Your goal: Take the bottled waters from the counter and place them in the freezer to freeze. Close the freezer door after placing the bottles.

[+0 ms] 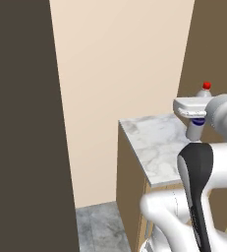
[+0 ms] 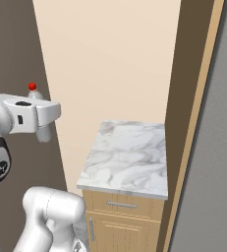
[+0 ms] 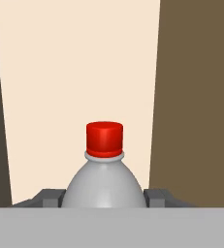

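One of the bottled waters, clear and ribbed with a red cap and a blue label, stands upright between my fingers. My gripper is shut on its body below the shoulder. In the left base view the bottle hangs in my gripper above the far right part of the marble counter. From the right side the bottle and gripper sit left of the counter, in front of a dark panel. The freezer's shelves and the freezer door's handle are out of view.
A tall dark grey-brown panel fills the left side. A cream wall stands behind the counter. Right of the counter rises a brown wooden panel with a grey surface beyond it. Wooden drawer fronts sit under the slab.
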### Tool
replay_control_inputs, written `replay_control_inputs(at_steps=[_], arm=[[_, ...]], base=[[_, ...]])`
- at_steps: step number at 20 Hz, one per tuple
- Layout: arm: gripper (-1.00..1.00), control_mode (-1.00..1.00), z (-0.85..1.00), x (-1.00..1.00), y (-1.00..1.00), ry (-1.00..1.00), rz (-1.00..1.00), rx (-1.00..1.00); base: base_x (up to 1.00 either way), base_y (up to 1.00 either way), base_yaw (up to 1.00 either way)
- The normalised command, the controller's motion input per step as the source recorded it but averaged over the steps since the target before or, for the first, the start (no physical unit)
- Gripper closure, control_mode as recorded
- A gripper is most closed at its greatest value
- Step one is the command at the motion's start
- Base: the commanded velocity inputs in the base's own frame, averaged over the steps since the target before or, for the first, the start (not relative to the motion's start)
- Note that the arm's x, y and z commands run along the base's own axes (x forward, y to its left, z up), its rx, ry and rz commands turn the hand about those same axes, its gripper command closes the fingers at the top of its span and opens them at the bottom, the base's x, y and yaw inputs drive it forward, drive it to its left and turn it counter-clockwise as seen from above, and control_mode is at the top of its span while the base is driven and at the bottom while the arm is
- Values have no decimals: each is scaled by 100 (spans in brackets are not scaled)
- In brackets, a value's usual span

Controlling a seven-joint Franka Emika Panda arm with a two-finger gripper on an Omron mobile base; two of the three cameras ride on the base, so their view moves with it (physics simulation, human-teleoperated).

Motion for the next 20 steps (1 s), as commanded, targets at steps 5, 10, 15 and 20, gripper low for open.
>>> replay_control_inputs(at_steps=[5, 10, 15, 20], arm=[[100, 100, 0, -2, 0, -1, 0, 0], [100, 100, 0, 0, 0, 0, 0, 0], [100, 100, 0, 0, 0, 0, 0, 0], [100, 100, 0, 0, 0, 0, 0, 0]], base=[[-33, 0, -2], [-73, -2, -21], [-81, -18, -32], [-68, -29, -33]])
